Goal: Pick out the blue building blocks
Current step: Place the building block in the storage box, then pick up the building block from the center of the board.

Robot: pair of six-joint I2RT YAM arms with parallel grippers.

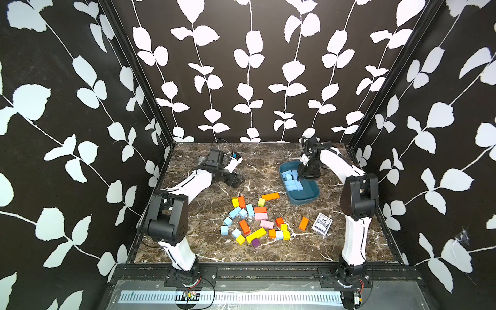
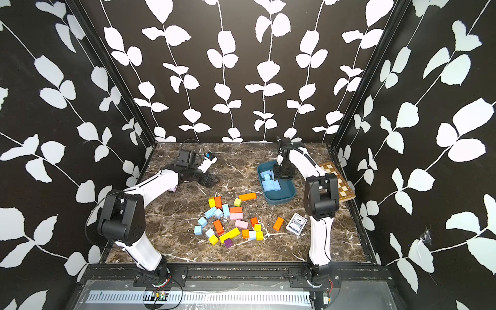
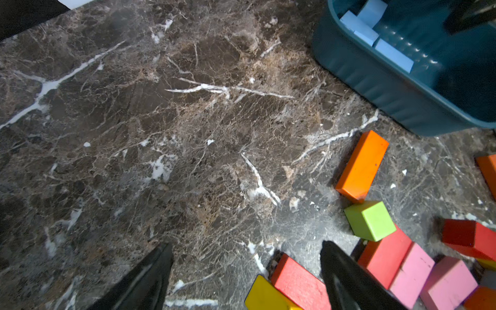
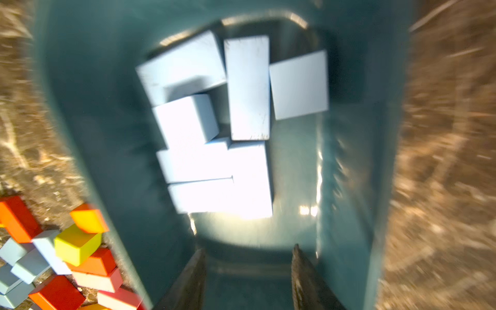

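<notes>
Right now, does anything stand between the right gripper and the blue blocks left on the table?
Low down, yes: the right gripper, open, hangs over the teal tray, whose wall, then an orange bar and a yellow cube, lie before the blue blocks. Higher up, nothing visible does.

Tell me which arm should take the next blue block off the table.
Left, probably: the left end effector is open and empty, and the loose blue blocks lie on its side. The right end effector hangs over the tray.

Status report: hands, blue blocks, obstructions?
Left hand open, empty. Right hand open, empty, above tray. Blue blocks: some in tray, several left in pile, crowded by other colours.
</notes>
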